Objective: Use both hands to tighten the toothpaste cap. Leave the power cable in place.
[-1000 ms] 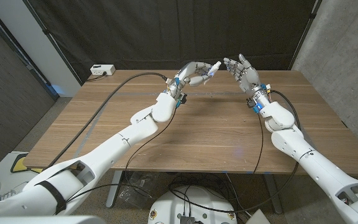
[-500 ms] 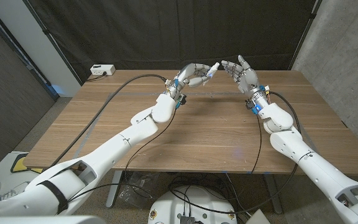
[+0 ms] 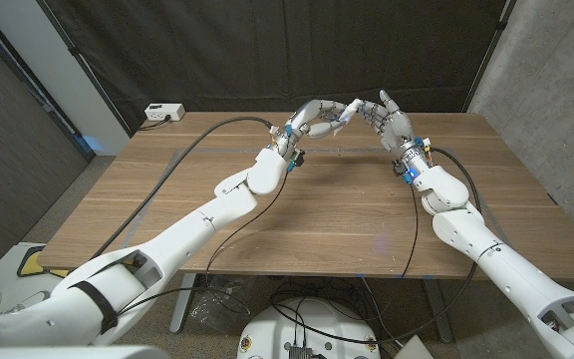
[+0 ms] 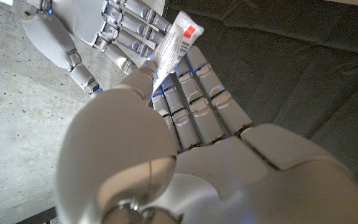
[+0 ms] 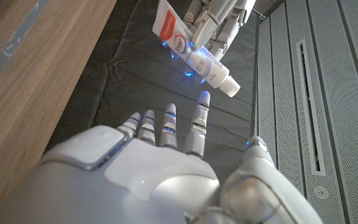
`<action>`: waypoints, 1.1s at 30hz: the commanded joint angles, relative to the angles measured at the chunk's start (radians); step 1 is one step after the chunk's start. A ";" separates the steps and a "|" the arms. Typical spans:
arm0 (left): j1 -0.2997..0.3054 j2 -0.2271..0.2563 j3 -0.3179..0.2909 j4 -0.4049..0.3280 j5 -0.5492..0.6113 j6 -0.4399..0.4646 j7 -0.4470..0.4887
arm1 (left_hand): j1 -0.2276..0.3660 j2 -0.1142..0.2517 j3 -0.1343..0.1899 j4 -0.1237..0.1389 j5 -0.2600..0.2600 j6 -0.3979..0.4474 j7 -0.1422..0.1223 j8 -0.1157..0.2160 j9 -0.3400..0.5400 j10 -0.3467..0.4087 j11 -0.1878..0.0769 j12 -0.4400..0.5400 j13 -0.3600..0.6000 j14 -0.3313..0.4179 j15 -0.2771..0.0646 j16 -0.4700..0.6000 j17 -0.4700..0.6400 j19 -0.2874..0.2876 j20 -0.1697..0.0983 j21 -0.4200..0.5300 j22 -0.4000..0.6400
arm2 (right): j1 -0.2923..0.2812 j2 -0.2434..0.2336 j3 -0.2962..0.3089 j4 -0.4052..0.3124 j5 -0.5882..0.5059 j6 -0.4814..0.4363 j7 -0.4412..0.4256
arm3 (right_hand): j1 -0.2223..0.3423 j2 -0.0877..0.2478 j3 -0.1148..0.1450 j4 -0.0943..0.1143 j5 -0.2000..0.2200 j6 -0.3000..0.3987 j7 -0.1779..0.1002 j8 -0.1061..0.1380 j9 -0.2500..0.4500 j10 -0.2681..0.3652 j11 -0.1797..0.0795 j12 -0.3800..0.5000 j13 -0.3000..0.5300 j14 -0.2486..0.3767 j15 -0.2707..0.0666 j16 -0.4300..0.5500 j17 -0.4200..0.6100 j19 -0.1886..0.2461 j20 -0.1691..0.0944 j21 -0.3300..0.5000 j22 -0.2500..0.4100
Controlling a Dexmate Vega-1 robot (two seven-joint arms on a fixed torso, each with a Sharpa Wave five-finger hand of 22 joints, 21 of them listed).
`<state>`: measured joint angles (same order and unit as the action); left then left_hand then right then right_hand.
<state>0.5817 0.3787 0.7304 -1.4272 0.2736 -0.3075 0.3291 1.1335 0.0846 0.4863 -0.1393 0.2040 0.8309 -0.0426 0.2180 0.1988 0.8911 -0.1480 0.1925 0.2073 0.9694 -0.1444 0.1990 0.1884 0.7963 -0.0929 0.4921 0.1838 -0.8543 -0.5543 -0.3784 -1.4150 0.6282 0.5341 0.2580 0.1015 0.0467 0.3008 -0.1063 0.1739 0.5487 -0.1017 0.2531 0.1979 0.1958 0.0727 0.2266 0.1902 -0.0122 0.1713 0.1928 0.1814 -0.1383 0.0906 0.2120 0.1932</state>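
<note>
My left hand (image 3: 319, 119) holds a white toothpaste tube (image 3: 344, 108) up above the table's far edge, its cap end pointing at my right hand (image 3: 387, 116). The right hand's fingers are spread, with their tips close to the cap. In the right wrist view the white cap (image 5: 230, 87) sits a short gap from the nearest fingertip of my right hand (image 5: 166, 165), and the tube (image 5: 194, 53) sticks out of the left hand's fingers (image 5: 219, 18). In the left wrist view the tube (image 4: 176, 37) lies across the fingers of my left hand (image 4: 191, 118).
A black cable (image 3: 192, 141) curves over the left part of the wooden table (image 3: 327, 219). A white power strip (image 3: 164, 112) lies on the table's far left corner. A dark curtain hangs behind the table.
The two hands have come together. The left hand carried the tube to the right, and the gap between the cap and the right hand's fingers has nearly closed.
</note>
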 commanded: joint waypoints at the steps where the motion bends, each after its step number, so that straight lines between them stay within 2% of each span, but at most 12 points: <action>1: -0.008 -0.007 0.009 0.020 -0.002 -0.005 -0.017 | 0.000 0.001 0.009 0.002 0.004 0.001 -0.001 -0.003 0.002 0.008 0.003 0.004 0.001 0.004 -0.064 0.003 0.001 -0.005 -0.016 0.004 0.004 | -0.007 -0.006 0.002 -0.013 -0.002 0.002 -0.003 | 0.005 0.005 0.003 -0.004 0.004 0.010 -0.001 0.001 0.003 0.017 -0.001 0.006 0.004 0.009 0.000 0.001 0.002 0.001 -0.002 0.004 0.003; 17: -0.004 -0.004 0.005 0.005 0.010 0.001 -0.004 | -0.004 0.001 0.015 0.003 0.004 0.002 0.003 -0.004 0.002 0.009 0.000 0.004 0.001 0.002 -0.063 0.003 0.002 -0.008 -0.015 0.006 0.004 | -0.028 0.001 0.015 -0.015 0.025 0.014 -0.004 | 0.017 0.013 0.010 -0.010 0.004 0.023 -0.009 0.002 0.003 0.035 -0.002 0.013 0.004 0.020 -0.009 0.001 0.001 0.004 -0.012 0.006 0.003; 33: 0.003 -0.002 0.004 -0.011 0.006 0.027 -0.011 | -0.007 0.000 0.022 0.003 0.004 0.001 0.000 -0.006 0.003 0.008 0.002 0.004 0.001 0.003 -0.062 0.003 0.002 -0.009 -0.016 0.010 0.005 | -0.041 0.005 0.023 -0.020 0.042 0.020 0.000 | 0.031 0.017 0.017 -0.017 0.003 0.056 -0.007 0.009 0.005 0.061 -0.006 0.023 0.004 0.049 -0.021 0.006 0.001 0.020 -0.007 0.012 0.002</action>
<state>0.5801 0.3749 0.7361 -1.4278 0.2797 -0.2988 0.3207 1.1335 0.0847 0.4999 -0.1364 0.2037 0.8307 -0.0428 0.2141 0.1989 0.8911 -0.1480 0.1925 0.2071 0.9694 -0.1445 0.1990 0.1886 0.7908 -0.0874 0.4956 0.1837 -0.8863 -0.5557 -0.3624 -1.4338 0.6580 0.5473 0.2568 0.1199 0.0651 0.3134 -0.1187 0.1739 0.5908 -0.1079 0.2531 0.1977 0.2450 0.0670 0.2422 0.1933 0.0307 0.1485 0.1928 0.1817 -0.1236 0.0839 0.2198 0.1930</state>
